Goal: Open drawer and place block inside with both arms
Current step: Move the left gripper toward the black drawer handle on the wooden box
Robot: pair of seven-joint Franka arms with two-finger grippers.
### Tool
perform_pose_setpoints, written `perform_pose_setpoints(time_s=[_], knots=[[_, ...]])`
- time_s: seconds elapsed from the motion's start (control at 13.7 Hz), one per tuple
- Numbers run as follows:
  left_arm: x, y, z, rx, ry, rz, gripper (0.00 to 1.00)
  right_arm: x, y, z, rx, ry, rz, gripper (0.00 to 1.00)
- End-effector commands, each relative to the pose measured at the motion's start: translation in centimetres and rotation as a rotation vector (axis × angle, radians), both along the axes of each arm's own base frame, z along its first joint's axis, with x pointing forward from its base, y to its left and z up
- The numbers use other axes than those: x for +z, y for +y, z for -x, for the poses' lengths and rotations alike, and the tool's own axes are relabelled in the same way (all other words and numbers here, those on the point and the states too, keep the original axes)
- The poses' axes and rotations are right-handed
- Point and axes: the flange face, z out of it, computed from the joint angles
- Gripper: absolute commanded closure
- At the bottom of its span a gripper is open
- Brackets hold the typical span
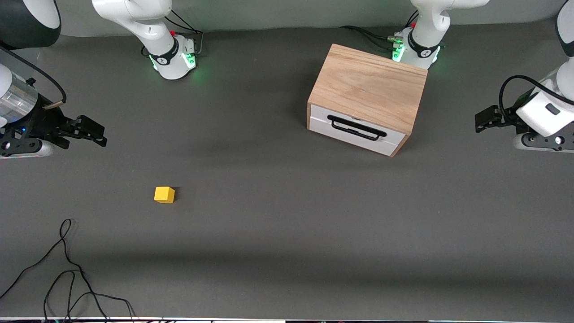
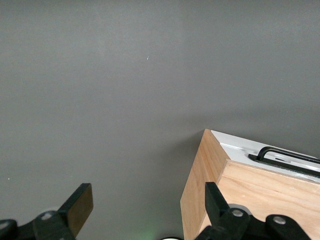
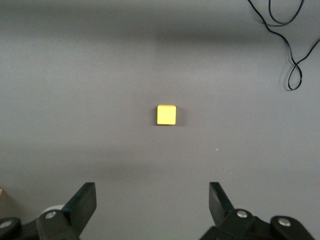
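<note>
The light oak cabinet [image 1: 370,87] stands toward the left arm's end of the table, close to that arm's base. Its drawer [image 1: 356,130] is shut, white front and black bar handle [image 1: 356,128] facing the front camera. The cabinet also shows in the left wrist view [image 2: 240,195]. The small yellow block [image 1: 164,194] lies on the grey table toward the right arm's end, nearer the front camera; it also shows in the right wrist view [image 3: 166,114]. My left gripper [image 1: 482,121] is open and empty, held up beside the cabinet. My right gripper [image 1: 96,134] is open and empty, held up above the table's end.
A loose black cable [image 1: 67,269] lies on the table near the front edge at the right arm's end; it also shows in the right wrist view [image 3: 292,55]. Both arm bases [image 1: 172,58] stand along the table's edge farthest from the front camera.
</note>
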Motion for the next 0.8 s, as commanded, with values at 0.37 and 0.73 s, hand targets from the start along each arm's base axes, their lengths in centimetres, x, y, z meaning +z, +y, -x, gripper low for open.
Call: perform_pose_setpoints(time_s=[0.37, 0.73], knots=[[0.6, -0.4, 0.2, 0.021, 0.001, -0.014, 0.00, -0.2, -0.6, 0.0, 0.014, 0.020, -0.014, 0.00], [0.3, -6.7, 0.9, 0.265, -0.008, -0.050, 0.00, -1.5, -0.5, -0.6, 0.003, 0.031, -0.012, 0.00]])
